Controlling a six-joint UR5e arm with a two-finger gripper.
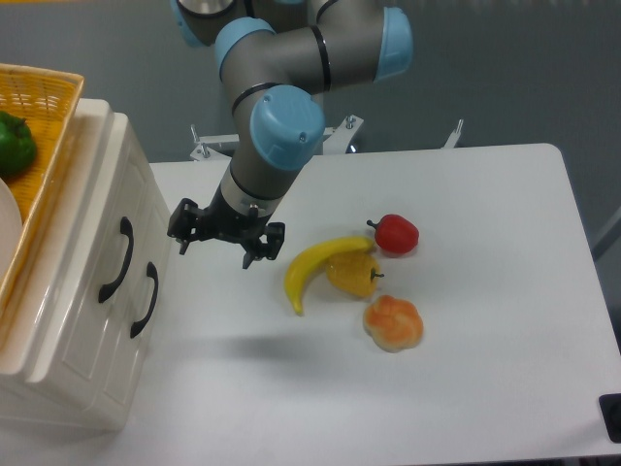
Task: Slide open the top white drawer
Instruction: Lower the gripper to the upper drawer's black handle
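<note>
The cream-white cabinet stands at the table's left edge. The top white drawer (107, 209) is its upper front, shut flush, with a curved black handle (115, 259). The lower drawer front (136, 335) has a like handle (146, 299). My gripper (215, 250) hangs above the table just right of the cabinet, a short gap from the upper handle. It is open, its fingers point down and nothing is between them.
A banana (312, 270), a yellow pepper (355, 277), a red pepper (395, 234) and an orange pumpkin-like fruit (393, 322) lie mid-table, right of the gripper. On the cabinet top sits a yellow wicker basket (44, 102) with a green pepper (12, 144).
</note>
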